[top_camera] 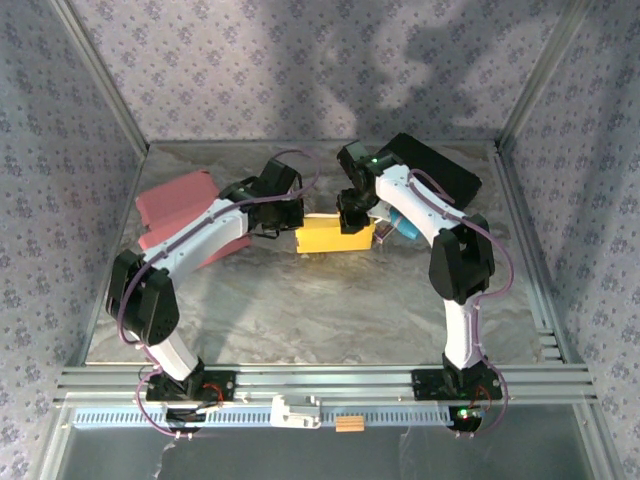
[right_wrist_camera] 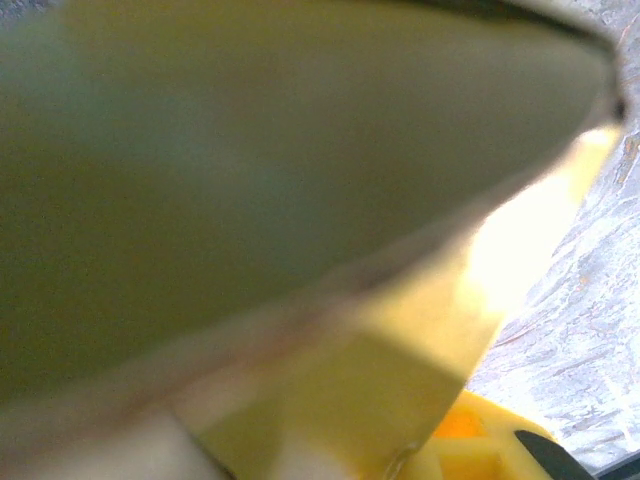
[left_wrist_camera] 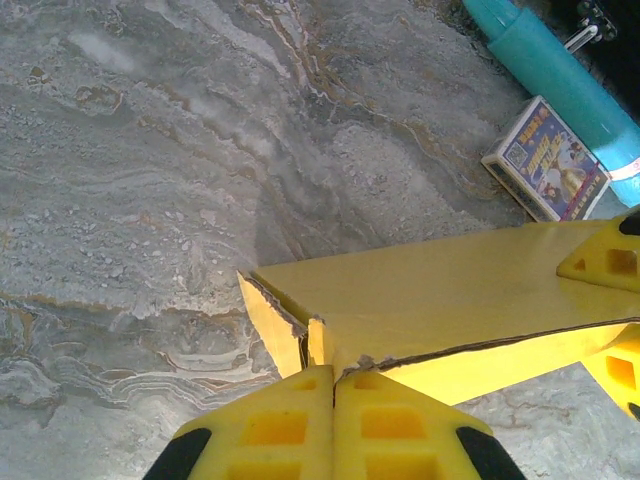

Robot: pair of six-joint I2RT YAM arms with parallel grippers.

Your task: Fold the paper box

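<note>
The yellow paper box [top_camera: 330, 238] is held up partly folded over the middle of the marble table. My left gripper [top_camera: 285, 232] is at its left end. In the left wrist view that gripper [left_wrist_camera: 335, 385] is shut, pinching the torn cardboard corner of the box [left_wrist_camera: 450, 300]. My right gripper [top_camera: 352, 225] is at the box's right end. Its yellow fingers [left_wrist_camera: 605, 262] sit above and below the top panel, shut on it. In the right wrist view the blurred box panel [right_wrist_camera: 300, 200] is right against the lens, with one finger [right_wrist_camera: 470, 450] peeking out beneath.
A pink flat box [top_camera: 175, 205] lies at the left under the left arm. A black case [top_camera: 430, 165] sits at the back right. A teal cylinder [left_wrist_camera: 560, 80] and a small printed card box [left_wrist_camera: 545, 160] lie just right of the paper box.
</note>
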